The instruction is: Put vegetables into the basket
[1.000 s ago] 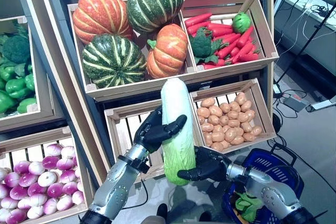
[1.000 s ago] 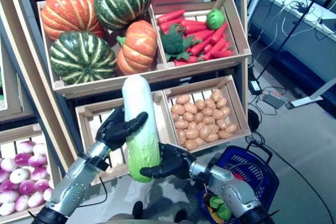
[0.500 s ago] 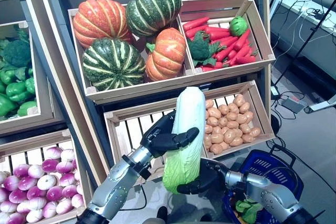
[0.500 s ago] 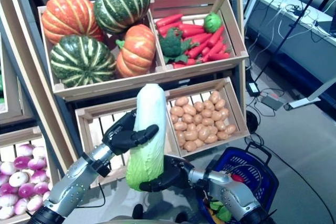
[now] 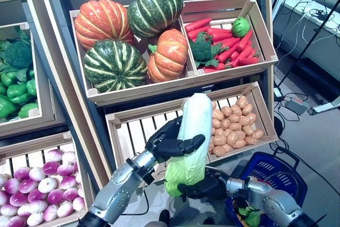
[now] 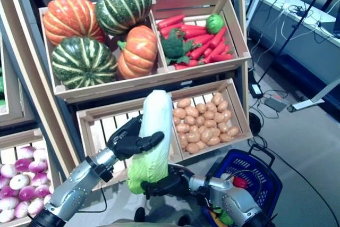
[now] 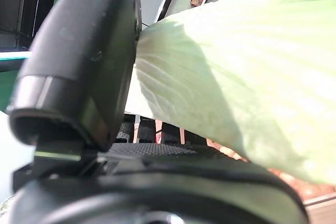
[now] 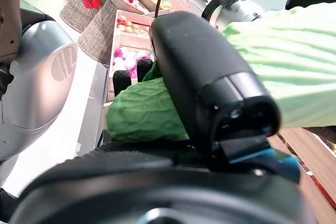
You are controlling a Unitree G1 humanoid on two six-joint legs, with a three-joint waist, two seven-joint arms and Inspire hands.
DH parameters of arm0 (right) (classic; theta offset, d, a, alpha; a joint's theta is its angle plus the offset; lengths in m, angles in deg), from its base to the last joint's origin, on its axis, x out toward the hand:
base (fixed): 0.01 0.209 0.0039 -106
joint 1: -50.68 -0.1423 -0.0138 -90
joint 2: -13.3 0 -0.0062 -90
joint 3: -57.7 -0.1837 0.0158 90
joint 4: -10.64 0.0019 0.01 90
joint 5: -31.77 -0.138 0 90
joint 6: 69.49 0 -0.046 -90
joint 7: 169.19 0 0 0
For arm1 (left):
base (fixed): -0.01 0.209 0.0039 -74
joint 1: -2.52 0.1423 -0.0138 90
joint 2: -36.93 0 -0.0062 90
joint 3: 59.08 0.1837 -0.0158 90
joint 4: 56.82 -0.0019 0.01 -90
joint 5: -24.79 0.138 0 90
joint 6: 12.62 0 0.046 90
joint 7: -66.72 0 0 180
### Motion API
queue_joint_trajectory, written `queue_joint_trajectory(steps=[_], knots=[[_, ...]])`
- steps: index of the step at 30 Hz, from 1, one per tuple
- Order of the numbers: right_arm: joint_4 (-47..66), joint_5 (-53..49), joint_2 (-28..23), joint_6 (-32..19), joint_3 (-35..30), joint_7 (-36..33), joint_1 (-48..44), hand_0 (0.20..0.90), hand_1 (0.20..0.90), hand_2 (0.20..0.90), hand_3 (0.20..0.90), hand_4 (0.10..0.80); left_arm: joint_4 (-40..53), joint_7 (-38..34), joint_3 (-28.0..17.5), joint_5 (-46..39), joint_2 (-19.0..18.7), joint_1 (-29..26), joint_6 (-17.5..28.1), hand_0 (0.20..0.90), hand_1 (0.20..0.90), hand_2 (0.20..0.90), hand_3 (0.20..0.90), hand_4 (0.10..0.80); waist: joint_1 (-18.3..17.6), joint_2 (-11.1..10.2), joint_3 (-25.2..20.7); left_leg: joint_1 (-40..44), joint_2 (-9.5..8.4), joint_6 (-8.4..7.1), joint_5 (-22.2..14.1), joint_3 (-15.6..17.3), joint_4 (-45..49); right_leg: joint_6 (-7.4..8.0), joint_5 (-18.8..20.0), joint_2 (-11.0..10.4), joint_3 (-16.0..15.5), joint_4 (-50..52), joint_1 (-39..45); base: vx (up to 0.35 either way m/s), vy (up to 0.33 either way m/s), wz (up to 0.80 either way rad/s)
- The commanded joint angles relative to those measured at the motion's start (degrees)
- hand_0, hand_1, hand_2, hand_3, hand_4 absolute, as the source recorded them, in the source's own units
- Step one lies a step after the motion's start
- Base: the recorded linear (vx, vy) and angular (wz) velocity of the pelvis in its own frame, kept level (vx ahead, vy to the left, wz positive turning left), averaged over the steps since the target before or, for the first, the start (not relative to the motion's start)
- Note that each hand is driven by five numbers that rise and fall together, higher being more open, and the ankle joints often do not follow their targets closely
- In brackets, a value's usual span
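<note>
A long napa cabbage [image 5: 192,126], white with a green leafy end, is held nearly upright in front of the stand's lower crate. My left hand [image 5: 169,142] is curled round its middle; the cabbage also shows in the left wrist view [image 7: 236,77], pressed against the thumb [image 7: 84,61]. My right hand [image 5: 206,187] grips the leafy lower end, which shows in the right wrist view [image 8: 142,114]. The blue basket [image 5: 287,173] stands on the floor to the right, below the cabbage. A green leafy vegetable [image 5: 248,215] and something red [image 6: 240,182] lie in it.
The wooden stand [image 5: 58,78] with tilted crates rises just behind both hands; a slatted crate [image 5: 135,131] is right behind the cabbage. Cables and a power strip [image 5: 297,103] lie on the floor beyond the basket.
Both hands have carried the cabbage to the right, toward the basket. Its top now leans right.
</note>
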Motion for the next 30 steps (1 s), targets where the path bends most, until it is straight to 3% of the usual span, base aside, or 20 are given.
queue_joint_trajectory(steps=[1, 2, 3, 4, 19, 30], knots=[[2.4, -1.6, 0.8, -4.0, -0.6, 1.3, -2.7, 0.3, 0.3, 0.3, 0.3, 0.4, 5.6, 4.3, 0.4, -2.8, 1.4, -7.1, 3.4, 0.3, 0.3, 0.3, 0.3, 0.4, -0.1, -1.7, -3.2, 1.6, 0.45, -1.49, -4.2, 0.2, 0.1, 3.83, 2.1, -4.9, 1.1, 0.4, 0.2, 0.0, 0.0, 0.0], [2.5, -2.0, 0.8, -4.1, -0.8, 1.1, -2.6, 0.3, 0.3, 0.3, 0.3, 0.4, 5.6, 4.4, 0.5, -2.6, 1.4, -7.0, 3.3, 0.486, 0.486, 0.486, 0.486, 0.524, -0.2, -1.7, -3.2, 1.6, 0.45, -1.46, -4.3, 0.2, 0.1, 3.83, 2.1, -4.9, 1.1, 0.4, 0.2, 0.0, 0.0, 0.0], [2.4, -2.1, 0.9, -4.2, -0.8, 1.2, -2.6, 0.3, 0.3, 0.3, 0.3, 0.4, 5.5, 4.6, 0.5, -2.5, 1.3, -7.1, 3.3, 0.742, 0.742, 0.742, 0.742, 0.695, -0.2, -1.6, -3.2, 1.6, 0.44, -1.43, -4.3, 0.2, 0.1, 3.82, 2.1, -4.9, 1.2, 0.4, 0.2, 0.0, 0.0, 0.0], [2.4, -2.3, 1.0, -4.2, -0.9, 1.1, -2.6, 0.3, 0.3, 0.3, 0.3, 0.4, 5.4, 4.7, 0.5, -2.5, 1.2, -7.1, 3.2, 0.9, 0.9, 0.9, 0.9, 0.8, -0.2, -1.6, -3.2, 1.6, 0.44, -1.43, -4.3, 0.2, 0.1, 3.81, 2.1, -4.9, 1.2, 0.4, 0.2, 0.0, 0.0, 0.0], [1.7, -7.8, 2.6, -7.5, -3.8, -3.8, -1.1, 0.3, 0.3, 0.3, 0.3, 0.4, 5.8, 4.7, -0.7, -2.3, 0.6, -6.6, 2.6, 0.9, 0.9, 0.9, 0.9, 0.8, -0.9, -1.2, -3.1, 1.7, 0.67, -1.59, -4.3, 0.3, 0.1, 3.8, 2.2, -4.8, 1.5, 0.2, 0.3, -0.004, -0.001, 0.0], [2.8, -15.4, 5.0, -16.6, -10.6, -6.2, -0.6, 0.3, 0.3, 0.3, 0.3, 0.4, 6.4, 4.7, -3.5, -3.2, 1.0, -6.2, 0.8, 0.9, 0.9, 0.9, 0.9, 0.8, -1.7, -1.0, -3.0, 1.6, 0.82, -1.47, -4.4, 0.7, 0.1, 3.7, 2.2, -4.5, 2.2, 0.2, 0.0, -0.013, -0.003, 0.0]])
